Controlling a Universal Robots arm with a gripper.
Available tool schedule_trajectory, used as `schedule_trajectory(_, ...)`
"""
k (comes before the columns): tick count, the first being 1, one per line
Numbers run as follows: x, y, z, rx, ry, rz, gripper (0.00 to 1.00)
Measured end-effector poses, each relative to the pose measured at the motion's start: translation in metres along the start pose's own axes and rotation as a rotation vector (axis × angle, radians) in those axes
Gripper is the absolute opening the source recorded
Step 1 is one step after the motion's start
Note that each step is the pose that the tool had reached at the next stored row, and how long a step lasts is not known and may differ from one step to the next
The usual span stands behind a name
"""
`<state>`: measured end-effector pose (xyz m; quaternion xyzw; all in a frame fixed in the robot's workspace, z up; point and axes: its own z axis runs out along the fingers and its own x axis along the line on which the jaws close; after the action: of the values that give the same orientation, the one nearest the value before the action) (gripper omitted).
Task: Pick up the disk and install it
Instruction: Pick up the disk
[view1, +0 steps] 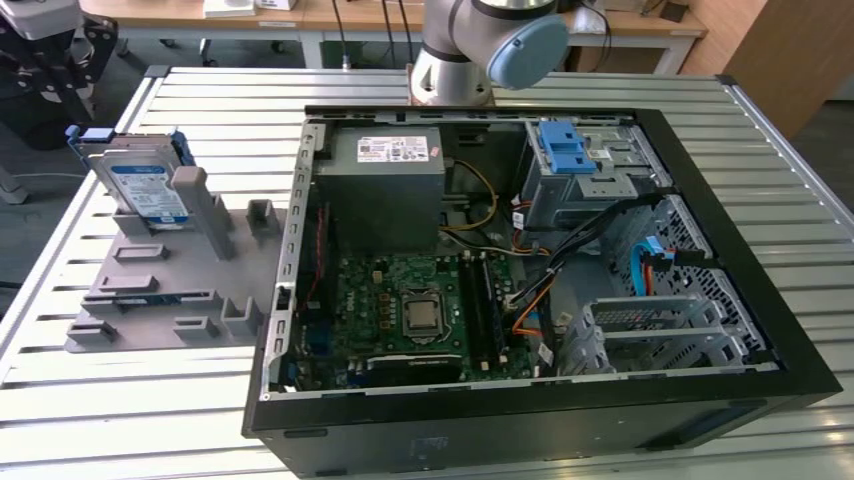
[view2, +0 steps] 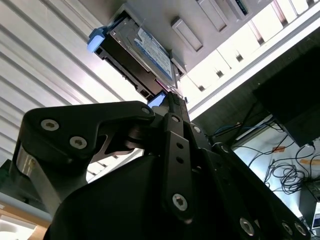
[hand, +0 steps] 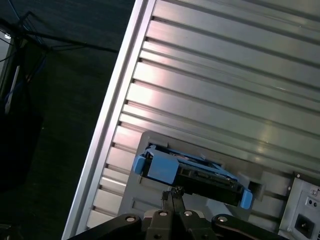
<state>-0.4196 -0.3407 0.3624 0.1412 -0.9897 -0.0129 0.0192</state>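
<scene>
Gripper (hand: 172, 192) in the first wrist view: fingers pressed together, nothing btwn them. The disk (hand: 192, 175) lies ahead of the tip. In the exterior view nothing touches it, so there's a clear gap.

Disk loc: stands on edge at the far end of the grey fixture (view1: 154, 295). The fixture sits on the slatted table (view1: 134, 420), at the exterior view's left of the open PC case (view1: 534, 420). The label faces the near side. A grey post (view1: 190, 195) stands just beside the disk, on the exterior view's right.

Step in hand, my read: approach for the pick, grasp not yet made.

To do it well:
- Spread the fingers before closing in; shut as they are, they'd only bump the disk.
- Line the pads across the disk's flat faces and keep the approach square to the slot.
- Grip the metal body rather than the blue rails (hand: 160, 167), which prob flex.
- Mind the post: it leaves little room on that side.
- Pull straight along the slot, no twist, or the rails may bind in the fixture.
</scene>
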Motion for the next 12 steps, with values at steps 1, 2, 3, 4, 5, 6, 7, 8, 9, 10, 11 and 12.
schedule_trajectory(1, 0.0000, 0.0000, 0.0000, 0.0001, 0.0001, -0.003, 0.11)
schedule_trajectory(2, 0.0000, 0.0000, 0.0000, 0.0002, 0.0002, -0.007, 0.11)
schedule_trajectory(3, 0.0000, 0.0000, 0.0000, 0.0003, 0.0002, -0.011, 0.11)
schedule_trajectory(4, 0.0000, 0.0000, 0.0000, 0.0005, 0.0004, -0.014, 0.11)
schedule_trajectory(5, 0.0000, 0.0000, 0.0000, 0.0006, 0.0004, -0.018, 0.11)
schedule_trajectory(6, 0.0000, 0.0000, 0.0000, 0.0007, 0.0006, -0.021, 0.11)
schedule_trajectory(7, 0.0000, 0.0000, 0.0000, 0.0009, 0.0007, -0.025, 0.11)
schedule_trajectory(8, 0.0000, 0.0000, 0.0000, 0.0010, 0.0007, -0.028, 0.11)
schedule_trajectory(9, 0.0000, 0.0000, 0.0000, 0.0011, 0.0008, -0.032, 0.11)
schedule_trajectory(10, 0.0000, 0.0000, 0.0000, 0.0012, 0.0010, -0.036, 0.11)
schedule_trajectory(11, 0.0000, 0.0000, 0.0000, 0.0014, 0.0011, -0.040, 0.11)
schedule_trajectory(12, 0.0000, 0.0000, 0.0000, 0.0016, 0.0013, -0.044, 0.11)
